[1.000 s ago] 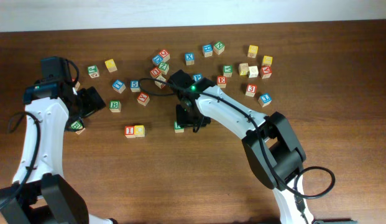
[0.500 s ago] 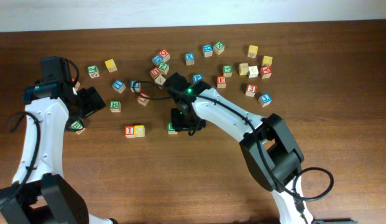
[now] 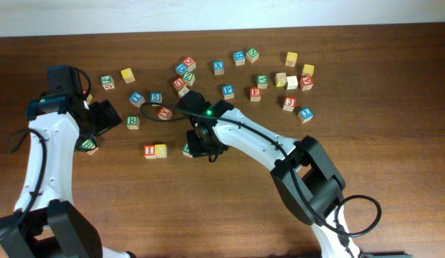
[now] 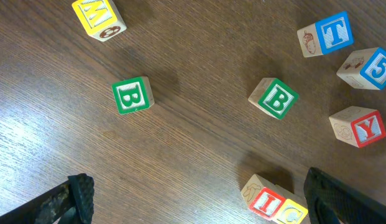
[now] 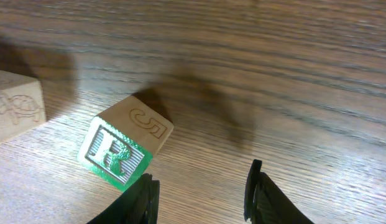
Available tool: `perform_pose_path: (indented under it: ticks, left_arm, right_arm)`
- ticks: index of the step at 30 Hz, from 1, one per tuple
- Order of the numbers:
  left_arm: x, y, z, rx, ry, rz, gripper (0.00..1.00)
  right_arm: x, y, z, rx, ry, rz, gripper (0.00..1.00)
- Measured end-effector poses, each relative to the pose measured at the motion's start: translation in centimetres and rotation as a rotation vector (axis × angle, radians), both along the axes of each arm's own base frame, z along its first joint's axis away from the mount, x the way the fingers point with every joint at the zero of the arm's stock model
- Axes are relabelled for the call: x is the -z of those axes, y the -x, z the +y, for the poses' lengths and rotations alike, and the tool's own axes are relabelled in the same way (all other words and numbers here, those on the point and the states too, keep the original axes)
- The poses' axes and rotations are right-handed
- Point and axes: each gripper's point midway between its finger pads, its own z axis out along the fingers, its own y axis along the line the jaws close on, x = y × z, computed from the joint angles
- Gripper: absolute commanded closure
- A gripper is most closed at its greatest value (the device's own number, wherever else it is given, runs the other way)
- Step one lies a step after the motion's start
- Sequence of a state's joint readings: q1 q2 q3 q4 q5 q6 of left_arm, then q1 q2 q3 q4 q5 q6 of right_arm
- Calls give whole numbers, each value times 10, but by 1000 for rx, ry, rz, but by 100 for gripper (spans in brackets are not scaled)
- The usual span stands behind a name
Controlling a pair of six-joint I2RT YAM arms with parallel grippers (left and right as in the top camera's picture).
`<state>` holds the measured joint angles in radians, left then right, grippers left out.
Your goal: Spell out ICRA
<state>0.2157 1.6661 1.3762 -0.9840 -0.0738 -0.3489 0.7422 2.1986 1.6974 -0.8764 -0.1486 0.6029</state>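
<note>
Wood table (image 3: 208, 208) | placing R (image 5: 121, 152), 3 o'clock of C (image 3: 161, 150) | right gripper (image 5: 202, 177) part-open, empty; left gripper (image 4: 196, 180) wide | next: nudge R flush

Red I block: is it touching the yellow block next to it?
Yes, the red I block sits flush against the yellow block.

Bare table (image 3: 208, 208) lies open on the near side of the I block (image 3: 149, 151) and yellow block (image 3: 160, 150). The green R block (image 5: 118, 152) stands just beside the right gripper (image 5: 202, 196), perhaps touching it. Scattered blocks (image 3: 183, 75) crowd the far side.
</note>
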Motion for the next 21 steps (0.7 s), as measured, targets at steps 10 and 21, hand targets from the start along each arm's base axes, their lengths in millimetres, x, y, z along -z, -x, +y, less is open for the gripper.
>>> perform_pose_path:
  ticks: [10,21]
  left_arm:
    - [0,0,0,0,0,0,1]
    - [0,0,0,0,0,0,1]
  right_arm:
    - [-1,0,6,-8,-12,-13,62]
    - [-1,0,6,-8,-12,-13,62]
